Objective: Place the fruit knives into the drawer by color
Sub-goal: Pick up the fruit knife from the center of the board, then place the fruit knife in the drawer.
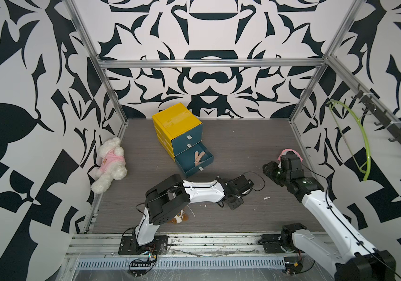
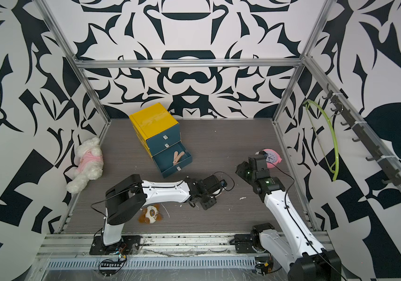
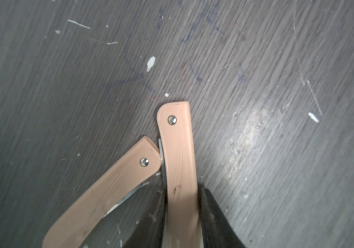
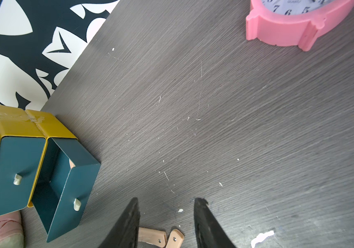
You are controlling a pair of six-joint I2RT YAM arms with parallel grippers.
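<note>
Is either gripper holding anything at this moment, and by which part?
The left gripper is shut on one peach knife, pinching its long edges back from the riveted end, which sticks out free. The right gripper is open and empty.

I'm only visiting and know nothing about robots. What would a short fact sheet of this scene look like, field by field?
left jaws: shut on a peach knife
second peach knife: on the table, its end against the held one
right jaws: open, holding nothing
bottom drawer: pulled open, peach knives inside
upper two drawers: shut
other things: pink clock, white plush dog
</note>
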